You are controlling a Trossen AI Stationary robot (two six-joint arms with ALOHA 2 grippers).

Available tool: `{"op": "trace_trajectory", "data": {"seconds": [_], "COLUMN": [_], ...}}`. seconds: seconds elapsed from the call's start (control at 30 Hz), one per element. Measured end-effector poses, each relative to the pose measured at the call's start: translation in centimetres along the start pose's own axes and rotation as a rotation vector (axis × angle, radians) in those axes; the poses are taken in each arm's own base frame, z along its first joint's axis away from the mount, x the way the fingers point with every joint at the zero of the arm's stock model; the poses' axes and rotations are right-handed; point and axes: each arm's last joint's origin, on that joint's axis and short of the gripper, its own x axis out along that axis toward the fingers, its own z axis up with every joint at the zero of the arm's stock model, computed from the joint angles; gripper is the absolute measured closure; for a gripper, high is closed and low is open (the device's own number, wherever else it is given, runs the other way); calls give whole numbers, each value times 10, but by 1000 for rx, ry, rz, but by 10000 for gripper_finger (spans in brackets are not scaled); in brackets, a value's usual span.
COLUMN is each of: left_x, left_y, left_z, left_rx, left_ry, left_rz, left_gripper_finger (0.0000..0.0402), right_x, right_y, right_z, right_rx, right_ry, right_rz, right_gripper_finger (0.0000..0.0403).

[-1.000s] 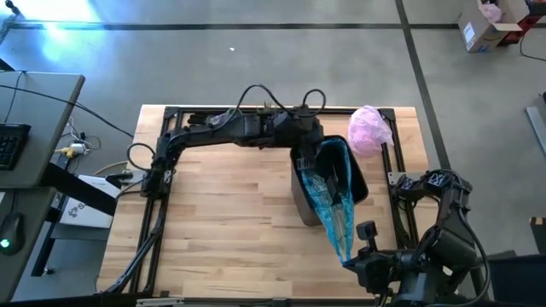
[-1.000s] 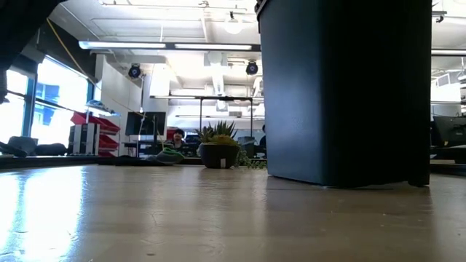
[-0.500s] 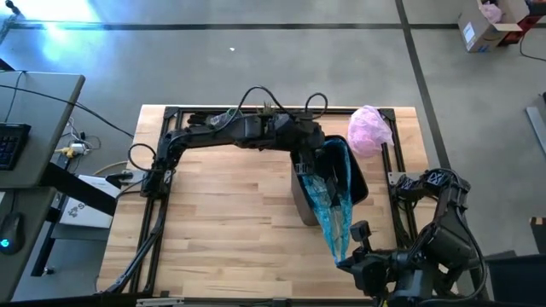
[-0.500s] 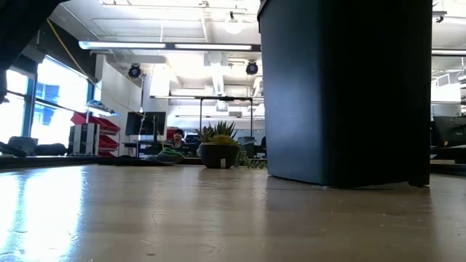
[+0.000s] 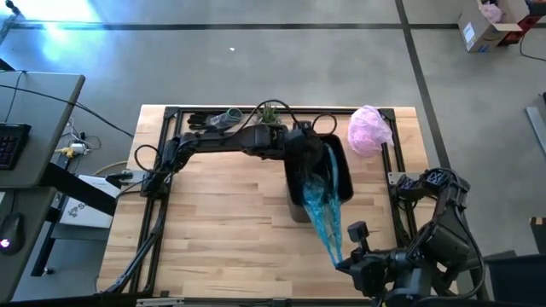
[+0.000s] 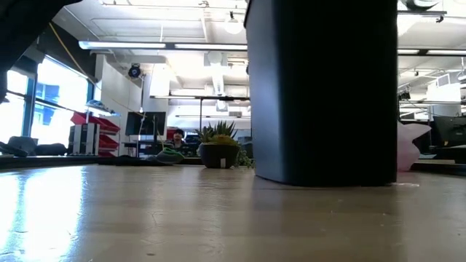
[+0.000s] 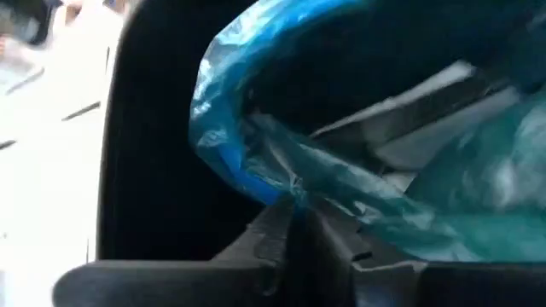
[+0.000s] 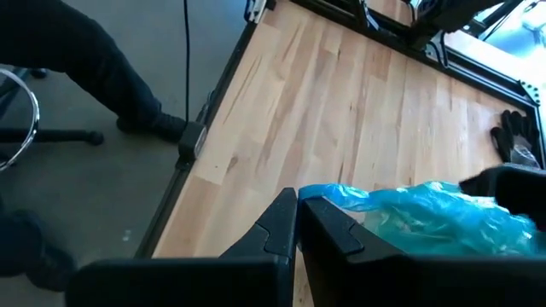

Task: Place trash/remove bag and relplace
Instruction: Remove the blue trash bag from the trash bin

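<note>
At the near edge of the tabletop (image 5: 230, 213), the right gripper (image 8: 298, 223) is seen with jaws closed on the end of the teal bag (image 5: 325, 213), stretched out of the bin. Farther back, the left gripper (image 7: 294, 223) has just been clamped onto the bag's rim inside the black bin (image 5: 309, 170), which has been shifted left and stood straighter. Removal looks underway. The pink bag (image 5: 368, 130) lies beyond.
</note>
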Motion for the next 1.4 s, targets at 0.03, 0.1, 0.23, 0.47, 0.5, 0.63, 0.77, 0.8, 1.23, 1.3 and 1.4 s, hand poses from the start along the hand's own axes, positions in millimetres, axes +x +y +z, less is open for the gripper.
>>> {"op": "trace_trajectory", "data": {"seconds": [0.03, 0.1, 0.23, 0.47, 0.5, 0.63, 0.77, 0.8, 1.23, 1.3, 1.4], "left_x": [-1, -6, -20, -66, -74, -108, -136, -141, -116, -110, -103], "left_y": [-1, -4, -13, -22, -22, -22, -28, -30, -23, -15, -4], "left_z": [-2, -6, -5, 5, 6, 7, 5, 4, 4, 2, -2], "left_rx": [4, 22, 26, -10, -17, -48, -84, -88, -346, -380, -428], "left_ry": [22, 70, 99, 23, 10, -42, -70, -74, -56, -49, -31], "left_rz": [2, -8, 0, 51, 55, 70, 59, 54, -45, -73, -89], "left_gripper_finger": [392, 396, 401, 401, 401, 401, 402, 402, 371, 348, 301], "right_x": [0, 0, -2, -8, -9, -11, -11, -11, -8, -8, -8], "right_y": [0, 1, 2, 7, 8, 11, 10, 10, 6, 6, 6], "right_z": [0, -1, -3, -15, -15, -16, -16, -15, -12, -11, -11], "right_rx": [-1, -4, 3, 22, 34, 8, -4, -5, 9, 19, 32], "right_ry": [0, 3, 13, 94, 91, 71, 57, 54, 49, 45, 46], "right_rz": [0, 3, 5, -13, -11, -27, -55, -61, -52, -48, -46], "right_gripper_finger": [403, 403, 403, 403, 403, 403, 403, 403, 403, 403, 403]}}
